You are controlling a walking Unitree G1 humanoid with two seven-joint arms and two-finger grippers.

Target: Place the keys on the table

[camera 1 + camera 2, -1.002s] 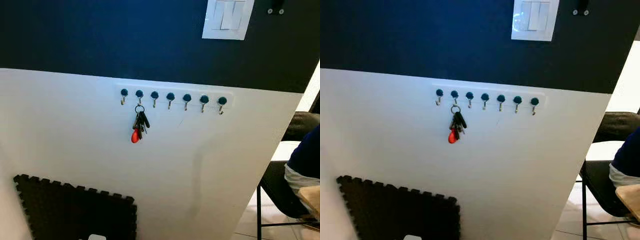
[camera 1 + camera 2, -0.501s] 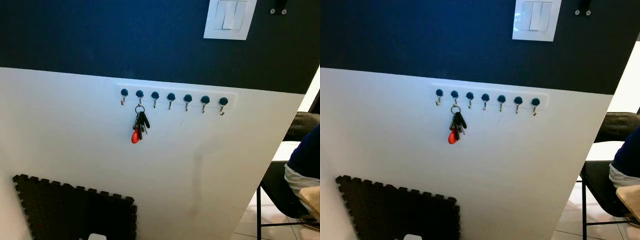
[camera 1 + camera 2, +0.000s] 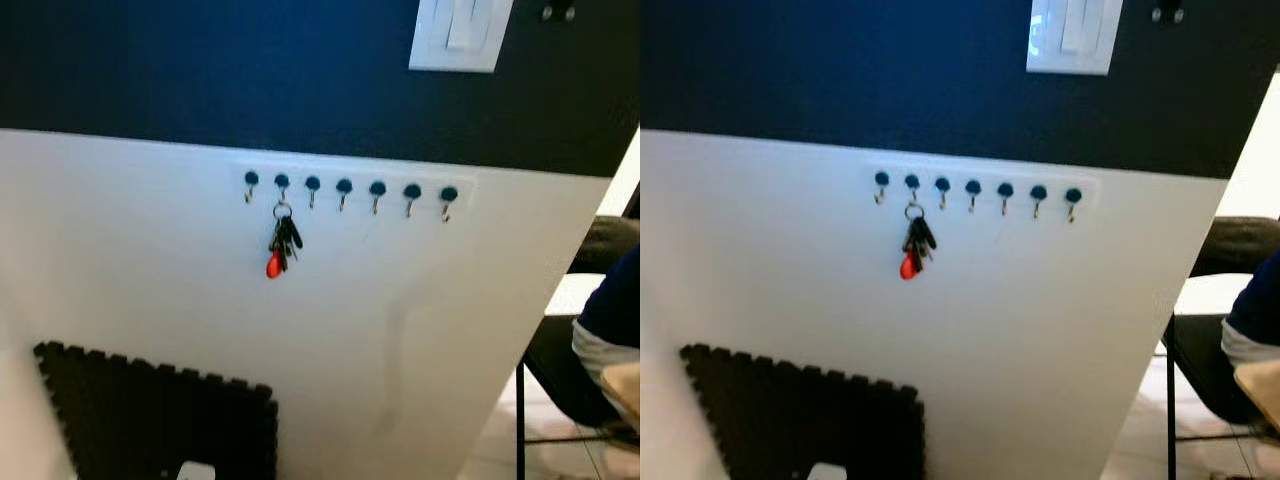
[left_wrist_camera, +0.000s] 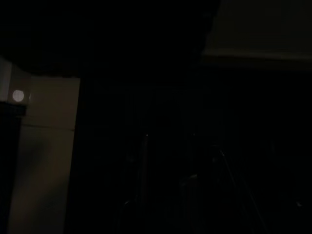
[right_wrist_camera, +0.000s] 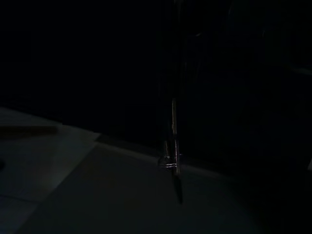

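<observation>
A bunch of keys [image 3: 281,244] with a red fob hangs from the second hook from the left on a white rack of several blue-capped hooks [image 3: 346,188]. The rack is fixed to the white lower half of the wall, just under the dark blue upper half. In the right eye view the keys [image 3: 914,247] hang at the same spot. Both wrist views are very dark; the arms hang idle.
A white light switch [image 3: 459,35] sits high on the dark wall. A black foam mat [image 3: 150,420] leans low on the left. At the right a seated person [image 3: 608,335] occupies a black chair [image 3: 545,385] over a tiled floor.
The whole picture has shifted slightly and blurred, so the camera has moved. The keys still hang on the same hook.
</observation>
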